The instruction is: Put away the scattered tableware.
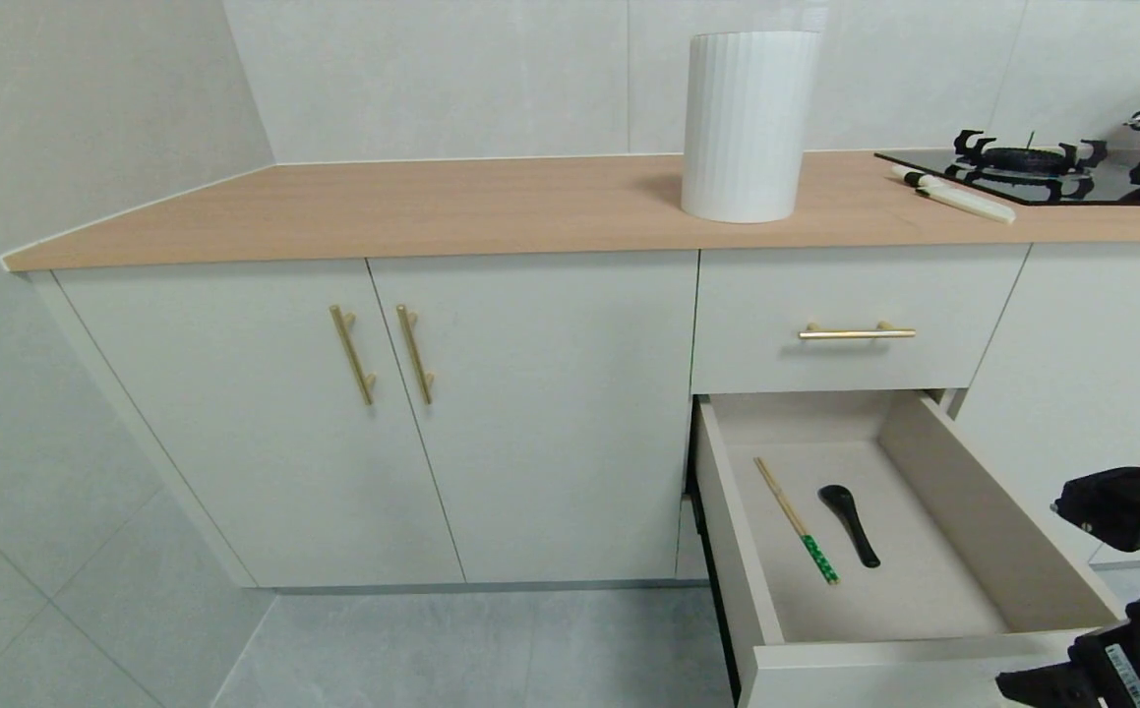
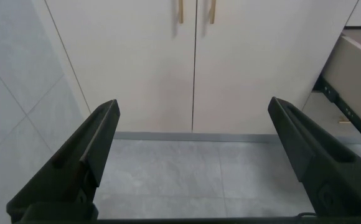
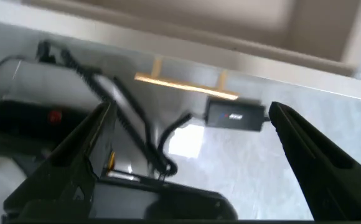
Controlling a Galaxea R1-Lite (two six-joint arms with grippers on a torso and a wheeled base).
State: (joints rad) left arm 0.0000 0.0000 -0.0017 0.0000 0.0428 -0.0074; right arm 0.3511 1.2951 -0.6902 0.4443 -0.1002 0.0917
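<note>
The lower drawer [image 1: 983, 511] stands pulled out. Inside lie a pair of wooden chopsticks with green tips [image 1: 796, 521] and, beside them, a black spoon [image 1: 850, 523]. White long utensils [image 1: 953, 195] rest on the wooden counter beside the stove. My right arm [image 1: 1135, 521] hangs at the drawer's front right corner. In the right wrist view my right gripper [image 3: 192, 124] is open and holds nothing, with the drawer's gold handle [image 3: 187, 87] ahead of it. My left gripper [image 2: 192, 109] is open too, low down, facing the cabinet doors [image 2: 193, 62] and the floor.
A tall white ribbed container [image 1: 747, 123] stands on the counter [image 1: 383, 206]. A black gas hob [image 1: 1042, 167] sits at the far right. Above the open drawer is a closed one with a gold handle [image 1: 857, 332]. Grey tiled floor [image 1: 491, 649] lies before the double doors.
</note>
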